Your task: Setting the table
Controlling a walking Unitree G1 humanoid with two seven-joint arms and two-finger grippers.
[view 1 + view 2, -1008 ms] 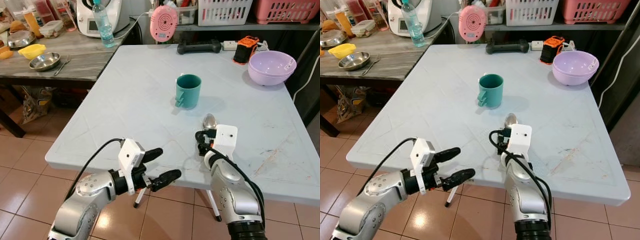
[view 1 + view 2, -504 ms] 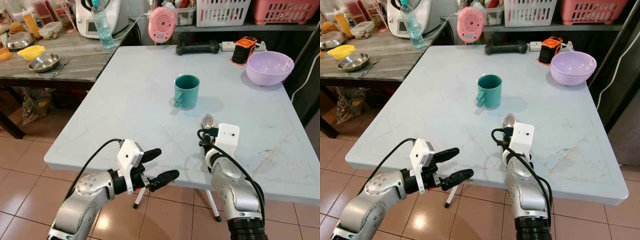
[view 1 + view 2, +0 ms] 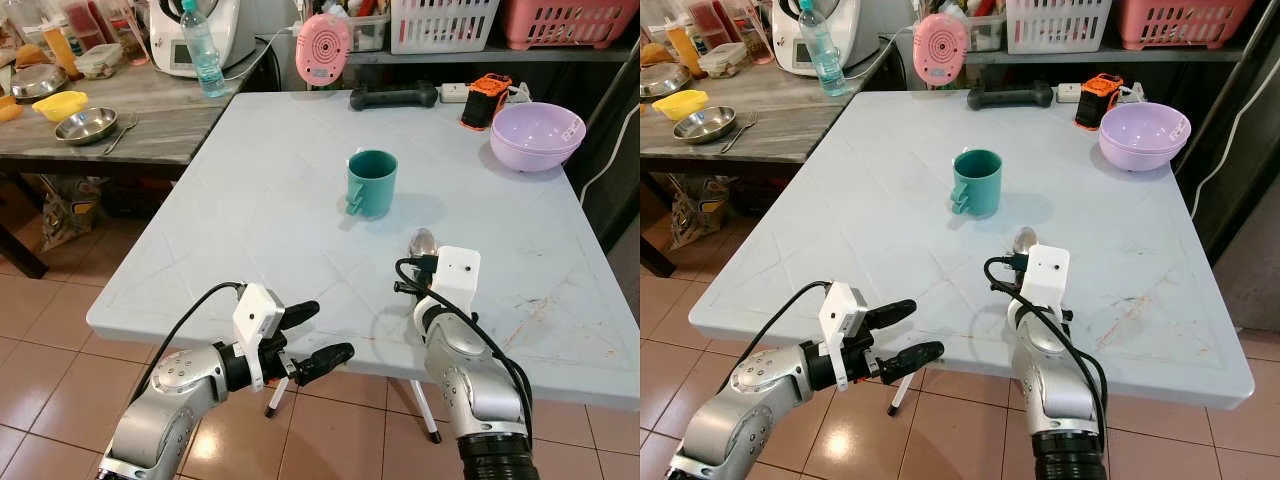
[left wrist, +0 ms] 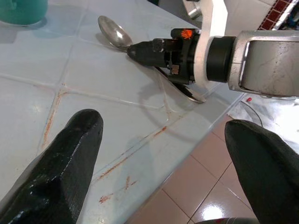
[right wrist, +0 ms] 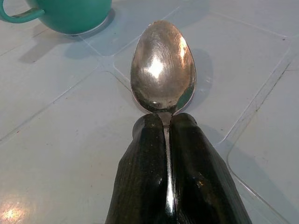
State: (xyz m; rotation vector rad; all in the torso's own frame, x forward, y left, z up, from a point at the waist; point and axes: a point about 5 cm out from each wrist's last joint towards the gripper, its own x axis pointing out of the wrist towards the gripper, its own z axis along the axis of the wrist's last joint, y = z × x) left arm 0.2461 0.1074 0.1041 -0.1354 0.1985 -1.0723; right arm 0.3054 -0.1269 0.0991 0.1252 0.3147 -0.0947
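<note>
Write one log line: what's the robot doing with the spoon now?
right gripper: shut on spoon | spoon: near mug | left gripper: open, idle

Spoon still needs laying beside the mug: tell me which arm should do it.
Right. Its end effector is shut on the spoon near the mug; the left end effector hangs open off the table's edge.

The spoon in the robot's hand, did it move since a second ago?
Hardly: the right end effector stays shut on the spoon, low over the table beside the teal mug. The left end effector stays open off the near edge. The camera shifted slightly.
</note>
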